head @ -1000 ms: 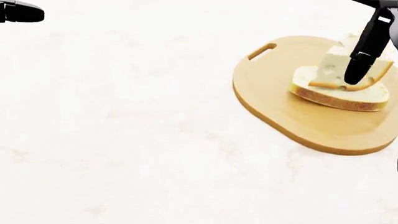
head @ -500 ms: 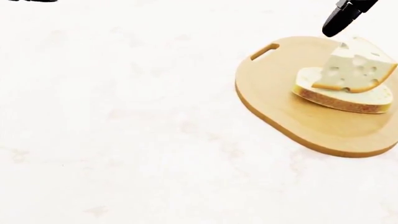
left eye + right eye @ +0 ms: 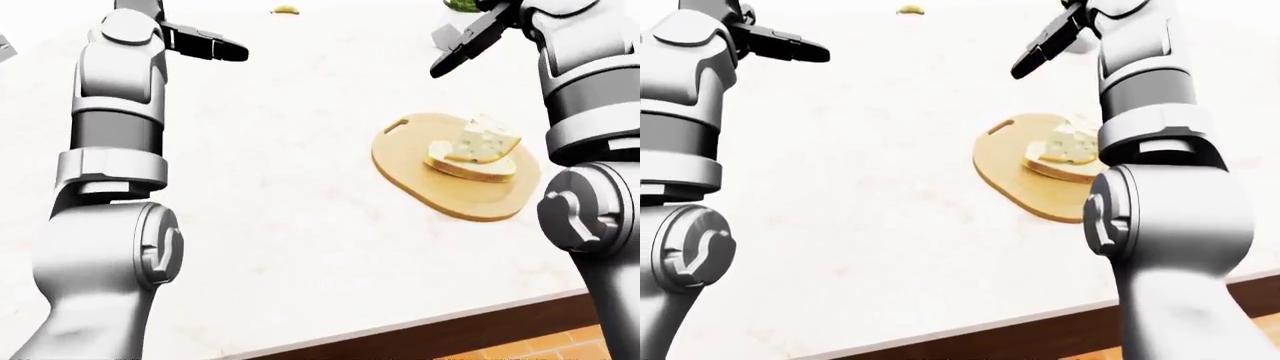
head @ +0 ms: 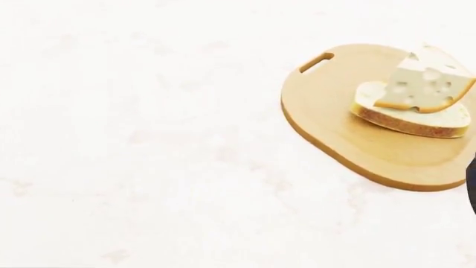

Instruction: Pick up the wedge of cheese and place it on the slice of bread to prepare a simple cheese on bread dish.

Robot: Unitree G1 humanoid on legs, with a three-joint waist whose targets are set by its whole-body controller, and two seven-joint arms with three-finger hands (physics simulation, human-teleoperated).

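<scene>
From my seat I find no writing, label or brand on anything in view. At the far left of the left-eye view my left arm rises grey and jointed, and my left hand [image 3: 205, 46] sits high over the pale marbled tabletop [image 3: 280, 195], its black fingers stretched out wide with nothing between them. Near the top edge, past that hand, a small yellowish object [image 3: 286, 9] lies on the tabletop, too small for me to name. Moving right, the wooden cutting board [image 4: 350, 139] lies flat with its handle slot toward the upper left in the head view. On its right part rests the slice of bread [image 4: 410, 116], and the wedge of cheese [image 4: 428, 82] sits on top of the bread, leaning with its rind edge low and overhanging the slice a little. Above the board my right hand [image 3: 468, 43] hangs well clear of the cheese, fingers spread open and empty. In the right-eye view my own right forearm hides the board's right side.
</scene>
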